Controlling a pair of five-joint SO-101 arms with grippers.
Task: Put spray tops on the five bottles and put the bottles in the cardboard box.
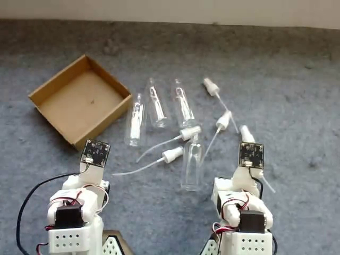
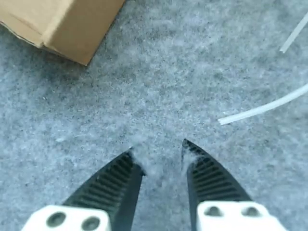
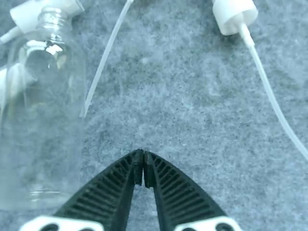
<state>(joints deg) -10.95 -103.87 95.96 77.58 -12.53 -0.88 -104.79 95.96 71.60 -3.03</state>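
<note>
Bottles (image 1: 156, 103) lie on their sides mid-table, uncapped. The nearest bottle (image 1: 192, 162) rests at about nine o'clock of your right pincer (image 3: 143, 153), which is closed on nothing. Nudge that round clear body and it will likely roll. Spray tops (image 1: 189, 133) trail thin tubes close by; lifting one could drag a neighbour. Your left pincer (image 2: 158, 147) stands partly open and empty, with the cardboard box (image 1: 79, 101) at eleven o'clock.
</note>
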